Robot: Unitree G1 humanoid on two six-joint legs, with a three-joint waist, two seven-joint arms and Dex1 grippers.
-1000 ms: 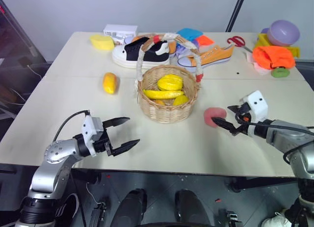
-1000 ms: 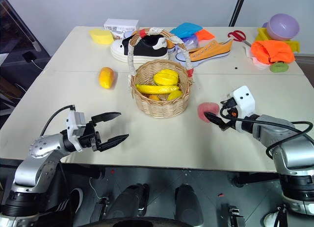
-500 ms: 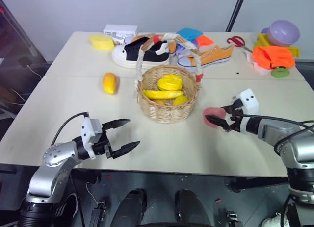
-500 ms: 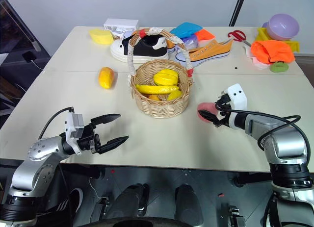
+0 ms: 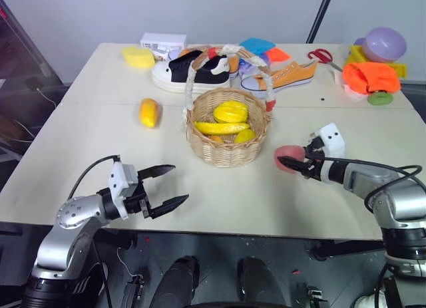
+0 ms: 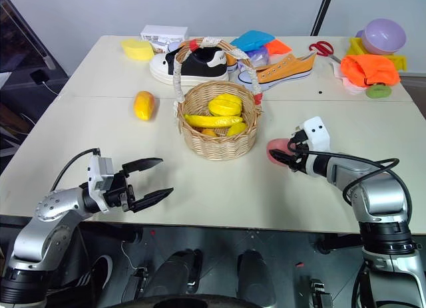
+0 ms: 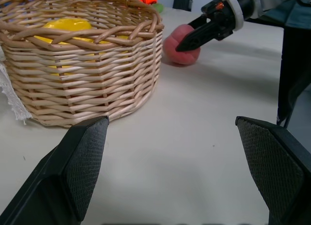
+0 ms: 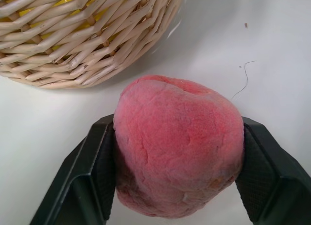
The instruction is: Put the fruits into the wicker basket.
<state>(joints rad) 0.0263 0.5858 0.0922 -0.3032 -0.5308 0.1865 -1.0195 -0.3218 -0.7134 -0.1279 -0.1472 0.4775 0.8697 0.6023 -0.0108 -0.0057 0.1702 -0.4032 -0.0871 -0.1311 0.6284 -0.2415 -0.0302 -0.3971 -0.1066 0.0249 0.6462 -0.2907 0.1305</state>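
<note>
A: Peach (image 8: 177,147) first: pink-red, resting on the table (image 5: 219,195), just beside the wicker basket (image 5: 228,152) on its right. Gripped how?

B: Clamped by the right gripper (image 5: 287,163), one black pad pressed to each flank, about mid-height. Looks centred, not pinched at an edge.

A: Advice for the lift?

B: Raise straight up before travelling sideways. Should clear the woven rim that way. Pass beside the arched handle (image 5: 193,75), not into it. Release low over the yellow banana (image 5: 219,128) already inside, to avoid a bounce back out.

A: And farther out?

B: Mango (image 5: 148,112), orange-yellow, lying alone on the table, well apart on the basket's left side. Left gripper (image 5: 176,183) hovering near the front edge, fingers spread wide, holding nothing. Probably the better reach for that one.
</note>
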